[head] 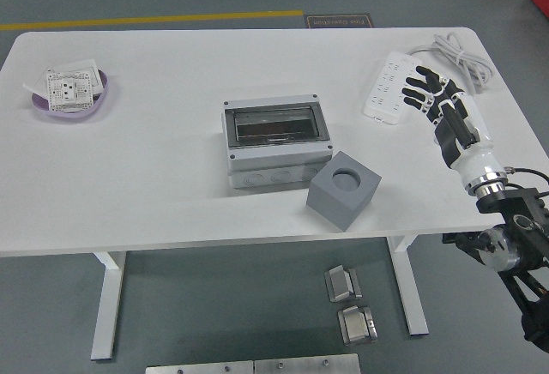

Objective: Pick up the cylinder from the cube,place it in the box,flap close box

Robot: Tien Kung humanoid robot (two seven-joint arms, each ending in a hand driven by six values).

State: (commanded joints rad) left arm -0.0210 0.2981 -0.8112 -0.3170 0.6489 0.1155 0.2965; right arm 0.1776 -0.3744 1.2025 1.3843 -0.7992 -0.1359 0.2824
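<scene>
Right hand (439,99): released, fingers spread, by desk's (154,185) right edge.
Box (276,141): mid-desk, flap shut.
Cube (344,190): near edge.
Writing: "Fine Opera…" on floor sign, upside down.

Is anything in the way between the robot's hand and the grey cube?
Nothing visible is. Only bare white table lies between the open right hand and the grey cube with the round hole.
</scene>
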